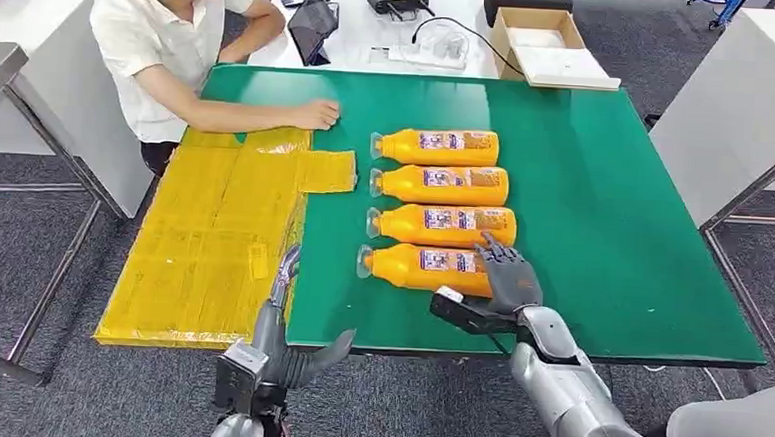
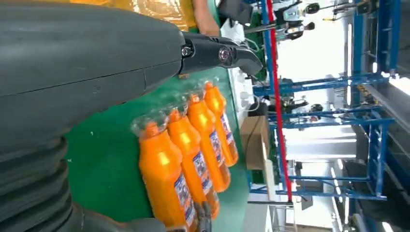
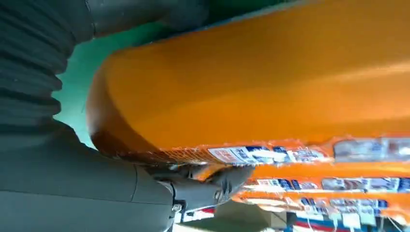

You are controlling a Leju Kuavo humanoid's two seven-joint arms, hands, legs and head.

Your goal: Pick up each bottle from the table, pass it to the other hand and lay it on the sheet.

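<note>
Head view: four orange bottles lie in a row on the green surface, caps toward the yellow sheet. The right hand is placed at the base end of the nearest bottle, fingers over it, touching; a closed grasp cannot be confirmed here. The left hand is held open at the surface's near edge, by the sheet, holding nothing. A person's hand rests at the sheet's far corner.

Left wrist view: the left hand's fingers are seen spread, empty; the bottle row is seen beyond on the green surface.

Right wrist view: the nearest bottle's body is seen hard against the palm, one finger curled around its far side, so the bottle is judged as held.

Handling: rigid plastic, likely full and fairly heavy, smooth, prone to rolling. The flat mid-body by the label is judged the best hold, leaving the neck end free for the handover.
</note>
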